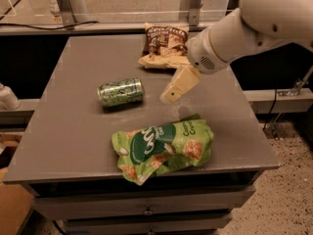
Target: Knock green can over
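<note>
**Can on its side, hand hanging to its right**

The white arm [254, 26] comes in from the upper right and slopes down toward the middle of the table [63, 131]. Its rounded wrist housing sits above the table's far right part. From there the cream-coloured hand [171, 94] angles down and to the left, its tip hanging above the table top. Whether the hand is clenched or released, I cannot tell; it grasps nothing that shows.

The green can [120, 92] lies on its side, left of the table's centre, its long axis running left to right. It is to the left of the hand's tip and apart from it, with a strip of bare table between them.

Bare grey surface lies to the left of the can, and on its far and near sides. The left edge of the table is well apart from the can. On the near side, the crinkled green snack bag [164, 148] spreads across the table. Its lowest corner reaches the near edge. A brown snack bag [164, 43] lies at the far edge, beyond the hand.

The arm is cut off by the top and right borders, so its upper part is out of view. The wrist covers the right side of the brown bag. The can's markings are too small to read.
</note>
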You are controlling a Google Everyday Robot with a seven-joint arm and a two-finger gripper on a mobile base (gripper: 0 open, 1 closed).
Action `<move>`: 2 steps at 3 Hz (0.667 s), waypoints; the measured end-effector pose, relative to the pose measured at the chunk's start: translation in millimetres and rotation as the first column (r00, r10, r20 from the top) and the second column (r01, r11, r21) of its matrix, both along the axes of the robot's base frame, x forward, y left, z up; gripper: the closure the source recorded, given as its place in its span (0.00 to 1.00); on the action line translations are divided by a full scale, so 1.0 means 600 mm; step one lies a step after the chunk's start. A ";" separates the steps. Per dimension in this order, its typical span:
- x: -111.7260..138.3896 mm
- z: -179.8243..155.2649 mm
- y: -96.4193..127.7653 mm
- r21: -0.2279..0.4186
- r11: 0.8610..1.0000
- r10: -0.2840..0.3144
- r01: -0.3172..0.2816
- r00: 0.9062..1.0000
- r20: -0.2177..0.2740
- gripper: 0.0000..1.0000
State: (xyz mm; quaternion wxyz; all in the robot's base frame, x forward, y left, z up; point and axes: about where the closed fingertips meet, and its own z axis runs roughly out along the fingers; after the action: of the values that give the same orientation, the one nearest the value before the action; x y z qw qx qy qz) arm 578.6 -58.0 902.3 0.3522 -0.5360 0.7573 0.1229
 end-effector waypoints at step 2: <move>-0.021 0.048 -0.097 0.201 0.972 -0.134 0.120 0.989 0.055 0.00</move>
State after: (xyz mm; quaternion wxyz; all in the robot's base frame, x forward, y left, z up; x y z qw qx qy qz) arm 566.2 -116.1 931.2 0.4365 -0.4528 0.7616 0.1562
